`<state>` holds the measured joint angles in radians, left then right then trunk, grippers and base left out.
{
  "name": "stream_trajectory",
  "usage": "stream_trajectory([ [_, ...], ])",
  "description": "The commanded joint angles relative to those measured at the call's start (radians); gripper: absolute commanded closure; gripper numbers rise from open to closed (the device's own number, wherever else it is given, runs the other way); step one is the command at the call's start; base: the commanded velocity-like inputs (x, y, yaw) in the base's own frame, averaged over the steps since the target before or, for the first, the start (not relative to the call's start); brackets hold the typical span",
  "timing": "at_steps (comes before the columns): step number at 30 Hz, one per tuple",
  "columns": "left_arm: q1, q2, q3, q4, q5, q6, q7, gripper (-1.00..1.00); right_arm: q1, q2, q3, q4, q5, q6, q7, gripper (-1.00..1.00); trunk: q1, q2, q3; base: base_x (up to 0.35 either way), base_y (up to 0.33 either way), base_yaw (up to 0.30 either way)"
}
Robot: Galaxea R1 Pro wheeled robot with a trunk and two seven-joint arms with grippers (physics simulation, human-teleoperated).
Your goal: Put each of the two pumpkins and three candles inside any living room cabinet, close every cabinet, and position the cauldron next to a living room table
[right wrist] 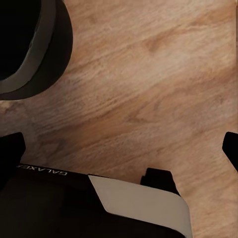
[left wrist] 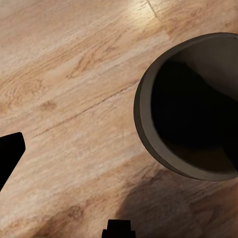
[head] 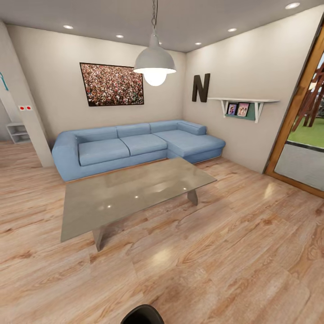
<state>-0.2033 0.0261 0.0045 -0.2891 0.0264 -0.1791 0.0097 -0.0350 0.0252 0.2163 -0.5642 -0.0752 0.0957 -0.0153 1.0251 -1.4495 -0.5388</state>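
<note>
My left gripper (left wrist: 64, 188) hangs spread wide, empty, above the wood floor (left wrist: 69, 74); the cauldron (left wrist: 148, 134) stands just beside it, untouched. My right gripper (right wrist: 124, 144) likewise gapes empty, the cauldron's rim (right wrist: 44, 54) near one finger.

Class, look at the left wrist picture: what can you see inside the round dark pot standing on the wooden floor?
Inside the cauldron you can see its grey-brown rim and inner wall. Lower down the interior is in deep shadow, so its bottom, and anything lying there, cannot be made out. It stands on the wooden floor.
</note>
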Motion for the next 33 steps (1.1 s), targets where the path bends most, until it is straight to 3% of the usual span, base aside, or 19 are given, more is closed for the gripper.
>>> stream_trajectory([
  [1,-0.001,0.000,0.000,0.001,0.003,-0.003,0.001,-1.00,0.000,-0.001,0.003,-0.002,-0.008,0.001,-0.002,-1.00,0.000,0.000,-0.001,0.000,0.000,0.000],
  [33,-0.001,0.000,0.000,0.001,0.003,-0.003,0.001,-1.00,0.000,-0.001,0.003,-0.002,-0.008,-0.010,-0.002,-1.00,0.000,0.000,-0.001,0.000,0.000,0.000],
])
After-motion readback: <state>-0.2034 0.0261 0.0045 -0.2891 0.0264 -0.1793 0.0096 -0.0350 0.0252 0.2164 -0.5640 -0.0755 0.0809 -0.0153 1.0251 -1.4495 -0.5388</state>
